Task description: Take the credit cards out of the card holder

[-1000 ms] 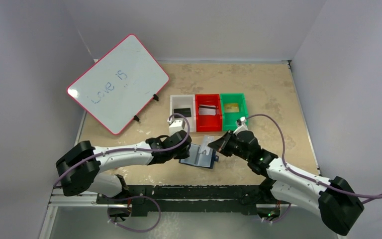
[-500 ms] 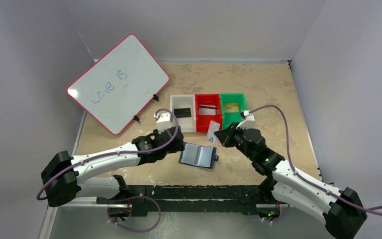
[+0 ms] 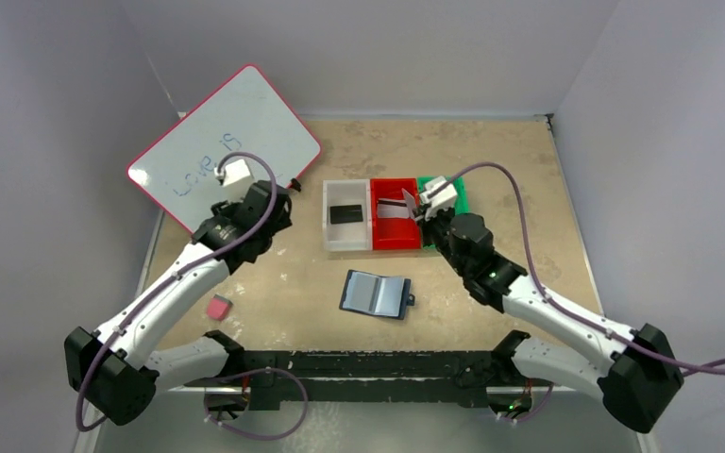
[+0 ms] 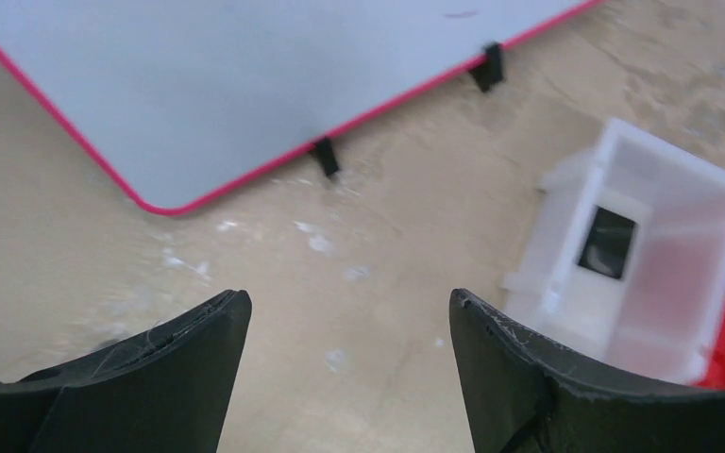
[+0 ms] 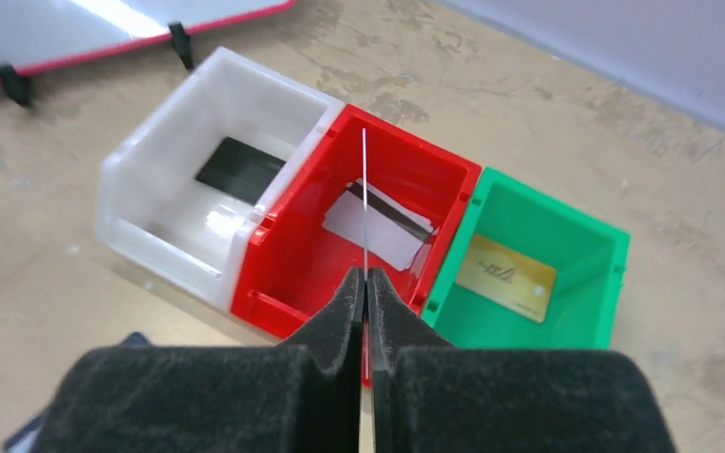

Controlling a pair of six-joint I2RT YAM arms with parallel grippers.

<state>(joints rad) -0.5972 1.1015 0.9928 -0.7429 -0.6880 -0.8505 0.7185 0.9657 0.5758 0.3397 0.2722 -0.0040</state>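
The card holder (image 3: 376, 294) lies open on the table, its light blue pockets facing up, with neither gripper near it. My right gripper (image 3: 417, 205) is shut on a thin silver-grey card (image 5: 364, 189), held on edge above the red bin (image 5: 274, 260). Its pads (image 5: 349, 302) pinch the card's near end. Another light card with a dark stripe (image 5: 378, 225) lies in the red bin. A black card (image 5: 241, 170) lies in the white bin (image 5: 151, 226). A gold card (image 5: 507, 274) lies in the green bin (image 5: 576, 321). My left gripper (image 4: 349, 302) is open and empty over bare table, left of the white bin (image 4: 566, 255).
A pink-framed whiteboard (image 3: 222, 156) leans at the back left on black feet (image 4: 324, 156), close to my left gripper (image 3: 278, 203). A pink eraser (image 3: 217, 308) lies on the table at the front left. The three bins stand in a row behind the holder.
My right gripper has pulled the silver-grey card from the holder and carried it back over the red bin. My left arm has swung away from the holder toward the whiteboard, uncovering the pink eraser.
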